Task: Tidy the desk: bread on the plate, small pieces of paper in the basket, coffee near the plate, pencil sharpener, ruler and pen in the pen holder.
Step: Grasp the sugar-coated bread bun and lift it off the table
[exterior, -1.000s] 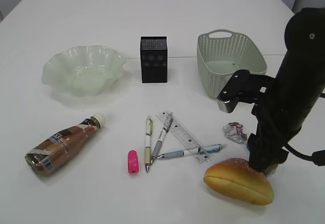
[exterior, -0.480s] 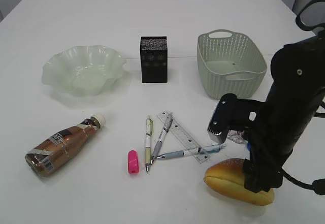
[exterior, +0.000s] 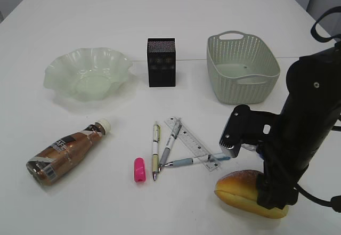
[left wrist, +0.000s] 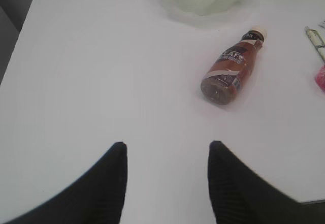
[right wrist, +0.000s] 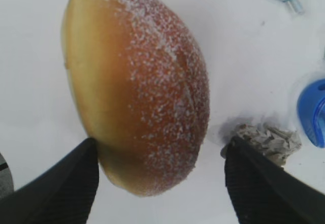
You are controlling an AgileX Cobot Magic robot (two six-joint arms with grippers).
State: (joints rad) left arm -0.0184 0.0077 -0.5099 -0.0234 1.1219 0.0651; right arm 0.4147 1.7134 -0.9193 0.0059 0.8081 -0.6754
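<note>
A sugar-dusted bread roll [exterior: 238, 187] lies at the front right of the table and fills the right wrist view [right wrist: 137, 87]. My right gripper [right wrist: 161, 148] is open, its fingers down on either side of the roll's end; in the exterior view [exterior: 274, 195] the arm covers that end. A crumpled paper piece [right wrist: 266, 138] lies by the right finger. The coffee bottle [exterior: 66, 151] lies on its side at the left and shows in the left wrist view [left wrist: 232, 71]. My left gripper [left wrist: 167, 145] is open over bare table. A pink sharpener [exterior: 139, 169], three pens [exterior: 155, 150] and a clear ruler [exterior: 192, 142] lie mid-table.
The pale green wavy plate [exterior: 88, 75] stands back left, the black pen holder [exterior: 161, 62] at back centre, the green basket [exterior: 242, 67] back right. A blue object [right wrist: 312, 113] lies past the paper piece. The table's front edge runs close to the roll.
My right arm has come down and toward the front, so its open fingers now straddle the roll. The paper piece is now hidden behind the arm in the exterior view.
</note>
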